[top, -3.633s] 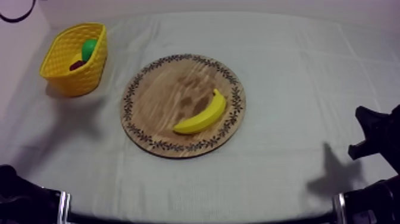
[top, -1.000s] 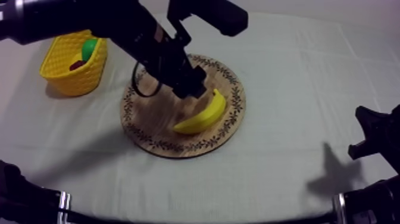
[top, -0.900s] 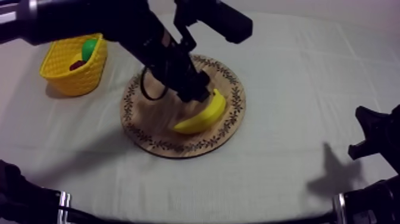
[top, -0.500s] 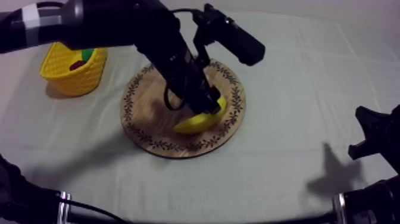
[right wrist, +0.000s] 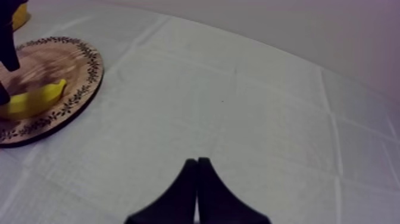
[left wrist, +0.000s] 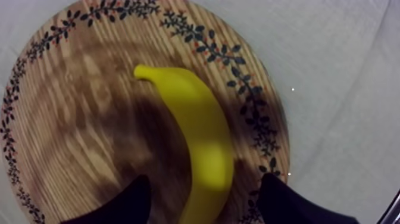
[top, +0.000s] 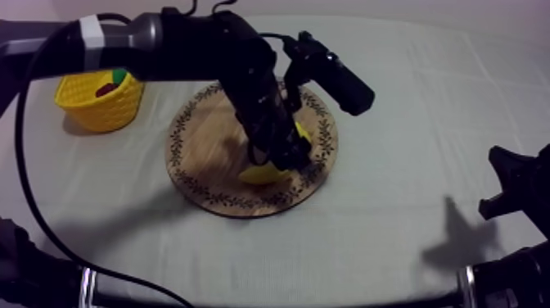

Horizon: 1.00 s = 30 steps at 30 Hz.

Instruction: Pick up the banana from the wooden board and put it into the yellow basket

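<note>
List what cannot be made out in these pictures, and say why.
Top view: the left arm covers most of the banana and part of the wooden board.
Top view: the arm hides part of the yellow basket; the fruit inside is too small to name.
Left wrist view: the edge cuts off the banana's near end.

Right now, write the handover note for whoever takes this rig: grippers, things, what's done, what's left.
Left gripper: open, down at the wooden board, one finger on each side of the banana.
Right gripper: shut on nothing, over bare cloth, away from the board.
The banana lies on the board, not yet gripped. The yellow basket stands left of the board in the top view.
Done: approach. Left: close on the banana, lift, carry to the basket, release.
</note>
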Tool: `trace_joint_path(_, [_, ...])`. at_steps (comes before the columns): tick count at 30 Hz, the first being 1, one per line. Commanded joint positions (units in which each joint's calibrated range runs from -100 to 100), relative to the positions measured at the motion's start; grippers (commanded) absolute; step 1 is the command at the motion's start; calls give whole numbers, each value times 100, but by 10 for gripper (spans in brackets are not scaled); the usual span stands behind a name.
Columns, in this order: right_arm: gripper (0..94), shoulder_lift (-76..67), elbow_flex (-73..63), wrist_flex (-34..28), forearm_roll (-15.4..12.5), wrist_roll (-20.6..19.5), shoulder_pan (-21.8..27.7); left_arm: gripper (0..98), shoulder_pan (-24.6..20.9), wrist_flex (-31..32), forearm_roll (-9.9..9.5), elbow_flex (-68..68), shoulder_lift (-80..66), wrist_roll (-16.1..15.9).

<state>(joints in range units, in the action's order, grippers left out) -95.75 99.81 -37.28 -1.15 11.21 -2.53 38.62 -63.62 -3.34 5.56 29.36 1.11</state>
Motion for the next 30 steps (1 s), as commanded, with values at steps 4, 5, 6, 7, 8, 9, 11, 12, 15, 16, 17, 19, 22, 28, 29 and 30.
trace_joint_path(4, [3, 0, -3, 2, 0, 0, 0, 677, 2, -83, -14, -121, 259, -20])
trace_joint_path(5, [3, 0, -3, 2, 0, 0, 0, 678, -1, -88, -21, -151, 312, -26])
trace_joint_path(6, [3, 0, -3, 2, 0, 0, 0, 678, -3, -95, -26, -179, 365, -33])
trace_joint_path(7, [3, 0, -3, 2, 0, 0, 0, 678, -7, -99, -30, -208, 418, -43])
trace_joint_path(8, [3, 0, -3, 2, 0, 0, 0, 676, -9, -102, -33, -236, 468, -54])
trace_joint_path(9, [3, 0, -3, 2, 0, 0, 0, 675, -11, -104, -35, -258, 516, -66])
trace_joint_path(11, [3, 0, -3, 2, 0, 0, 0, 673, -13, -114, -37, -306, 607, -84])
trace_joint_path(12, [3, 0, -3, 2, 0, 0, 0, 673, -11, -139, -37, -345, 649, -95])
trace_joint_path(15, [3, 0, -3, 2, 0, 0, 0, 666, -4, -252, -23, -478, 770, -126])
trace_joint_path(16, [3, 0, -3, 2, 0, 0, 0, 663, -1, -294, -17, -522, 805, -137])
trace_joint_path(17, [3, 0, -3, 2, 0, 0, 0, 660, 1, -334, -14, -566, 839, -147])
trace_joint_path(19, [3, 0, -3, 2, 0, 0, 0, 655, 6, -413, -10, -648, 904, -168])
trace_joint_path(22, [3, 0, -3, 2, 0, 0, 0, 649, 11, -536, -7, -781, 1000, -198])
trace_joint_path(28, [3, 0, -3, 2, 0, 0, 0, 639, 26, -768, -6, -1022, 1184, -272])
trace_joint_path(29, [3, 0, -3, 2, 0, 0, 0, 638, 29, -809, -4, -1063, 1216, -286])
trace_joint_path(30, [3, 0, -3, 2, 0, 0, 0, 636, 31, -856, -3, -1105, 1249, -305])
